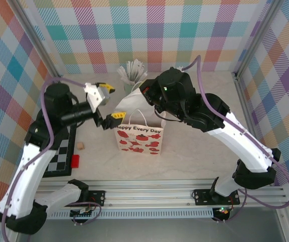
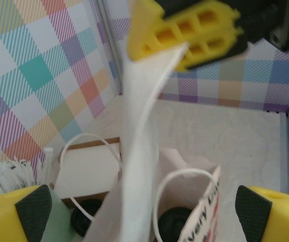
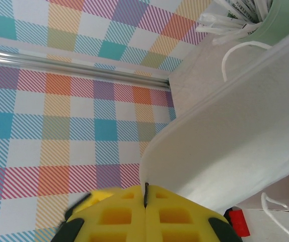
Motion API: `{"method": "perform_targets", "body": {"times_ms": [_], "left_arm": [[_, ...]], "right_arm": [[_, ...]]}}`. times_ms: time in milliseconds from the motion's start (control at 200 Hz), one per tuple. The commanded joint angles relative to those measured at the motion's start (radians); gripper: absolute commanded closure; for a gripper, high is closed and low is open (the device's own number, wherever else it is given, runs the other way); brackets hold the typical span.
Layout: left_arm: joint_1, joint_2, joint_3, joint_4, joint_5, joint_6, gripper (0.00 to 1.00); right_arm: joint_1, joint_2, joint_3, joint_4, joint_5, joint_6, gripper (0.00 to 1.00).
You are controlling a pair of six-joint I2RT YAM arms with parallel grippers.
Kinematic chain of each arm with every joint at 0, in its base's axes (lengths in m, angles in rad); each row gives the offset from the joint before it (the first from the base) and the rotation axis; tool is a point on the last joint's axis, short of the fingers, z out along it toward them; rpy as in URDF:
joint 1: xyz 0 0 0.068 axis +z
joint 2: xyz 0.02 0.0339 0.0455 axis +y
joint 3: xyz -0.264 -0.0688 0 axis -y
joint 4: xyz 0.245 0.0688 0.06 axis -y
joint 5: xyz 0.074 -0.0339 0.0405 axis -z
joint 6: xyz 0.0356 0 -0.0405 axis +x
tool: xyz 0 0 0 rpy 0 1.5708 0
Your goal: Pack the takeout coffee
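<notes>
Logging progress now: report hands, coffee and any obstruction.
Left hand open above gift bag. Right hand shut, pinching thin white sheet. Takeout coffee, black lid up, inside bag. Nothing in the way.

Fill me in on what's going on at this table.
Two robot arms are packing a takeout coffee into a paper bag printed with red flowers. The right gripper is shut on a thin white sheet and holds it up above the bag. The left gripper hangs over the opening with its jaws wide and nothing in them. A round black lid shows down inside the bag, so the cup appears to be in already.
</notes>
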Motion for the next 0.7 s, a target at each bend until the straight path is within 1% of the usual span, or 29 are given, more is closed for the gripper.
{"method": "perform_targets", "body": {"times_ms": [0, 90, 170, 210, 255, 270, 290, 315, 325, 330, 335, 350, 385, 415, 435, 450, 510, 575, 630, 695], "left_arm": [[0.000, 0.102, 0.089, -0.049, 0.059, 0.041, 0.11], [-0.011, 0.135, 0.095, -0.043, 0.098, 0.064, 0.24], [-0.013, 0.138, 0.068, -0.002, 0.144, 0.073, 0.41], [-0.014, 0.138, 0.056, 0.019, 0.158, 0.072, 0.51], [-0.015, 0.144, 0.050, 0.033, 0.160, 0.072, 0.67], [-0.015, 0.147, 0.051, 0.038, 0.156, 0.072, 0.72], [-0.014, 0.149, 0.051, 0.039, 0.155, 0.073, 0.80], [-0.015, 0.155, 0.053, 0.040, 0.153, 0.078, 0.89], [-0.015, 0.157, 0.053, 0.040, 0.153, 0.083, 0.92], [-0.014, 0.157, 0.053, 0.039, 0.153, 0.084, 0.93], [-0.013, 0.159, 0.053, 0.040, 0.153, 0.086, 0.95], [-0.013, 0.162, 0.054, 0.038, 0.153, 0.093, 1.00], [-0.013, 0.171, 0.058, 0.033, 0.156, 0.107, 1.00], [-0.013, 0.181, 0.066, 0.014, 0.161, 0.127, 1.00], [-0.013, 0.188, 0.075, -0.007, 0.167, 0.146, 1.00], [-0.012, 0.195, 0.083, -0.026, 0.173, 0.164, 1.00], [-0.009, 0.223, 0.122, -0.103, 0.181, 0.221, 1.00], [-0.003, 0.246, 0.164, -0.190, 0.185, 0.273, 1.00], [0.005, 0.256, 0.182, -0.221, 0.184, 0.297, 1.00], [0.011, 0.260, 0.197, -0.242, 0.185, 0.323, 1.00]], "right_arm": [[0.003, -0.038, -0.046, 0.036, 0.021, 0.022, 1.00], [0.003, -0.038, -0.066, 0.051, 0.017, 0.032, 1.00], [0.003, -0.031, -0.064, 0.051, 0.014, 0.018, 1.00], [0.002, -0.032, -0.060, 0.050, 0.013, -0.003, 1.00], [0.000, -0.037, -0.058, 0.056, 0.014, -0.050, 1.00], [-0.001, -0.040, -0.058, 0.060, 0.015, -0.072, 0.97], [-0.005, -0.045, -0.058, 0.063, 0.012, -0.099, 0.92], [-0.016, -0.053, -0.063, 0.077, -0.004, -0.153, 0.82], [-0.020, -0.057, -0.065, 0.085, -0.011, -0.183, 0.77], [-0.025, -0.061, -0.070, 0.095, -0.022, -0.215, 0.73], [-0.025, -0.061, -0.070, 0.095, -0.022, -0.215, 0.73], [-0.034, -0.069, -0.078, 0.117, -0.043, -0.264, 0.65], [-0.055, -0.092, -0.105, 0.172, -0.103, -0.457, 0.41], [-0.065, -0.111, -0.122, 0.184, -0.144, -0.617, 0.18], [-0.067, -0.124, -0.132, 0.173, -0.168, -0.715, 0.06], [-0.068, -0.132, -0.139, 0.159, -0.189, -0.787, 0.01], [-0.074, -0.159, -0.150, 0.038, -0.230, -1.017, 0.00], [-0.080, -0.190, -0.209, -0.068, -0.284, -1.196, 0.00], [-0.084, -0.235, -0.314, -0.073, -0.350, -1.306, 0.01], [-0.085, -0.288, -0.438, -0.017, -0.404, -1.404, 0.02]]}}
